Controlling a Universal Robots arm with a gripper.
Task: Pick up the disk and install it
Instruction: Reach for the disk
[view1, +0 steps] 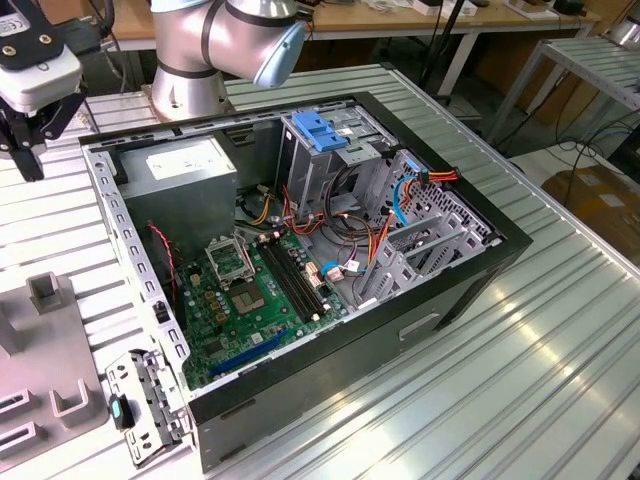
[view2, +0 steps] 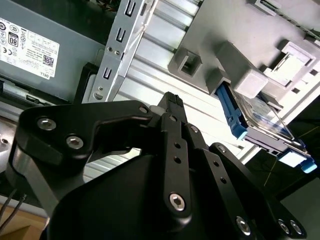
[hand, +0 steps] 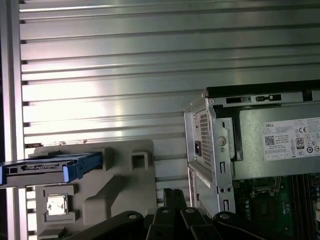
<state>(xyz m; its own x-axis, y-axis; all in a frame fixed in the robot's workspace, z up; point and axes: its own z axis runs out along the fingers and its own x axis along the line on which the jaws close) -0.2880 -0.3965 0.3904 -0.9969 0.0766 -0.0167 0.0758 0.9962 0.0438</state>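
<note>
A robotics lab or workshop. An opened desktop computer case (view1: 350, 362) lies on a ribbed aluminium table (view1: 545, 385) by a robot arm's base (view1: 185, 92); wooden workbenches (view1: 400, 28) and a cardboard box (view1: 600, 205) stand behind

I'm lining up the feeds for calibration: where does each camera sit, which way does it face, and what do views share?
Exterior view: off the arm, looking down into the open case; the arm and gripper show.
First wrist view: on the wrist, looking down at the table; the gripper's linkage shows.
Second wrist view: on the wrist, looking along the gripper toward the disk.
Shared: both wrist views show the disk in its grey fixture.
</note>
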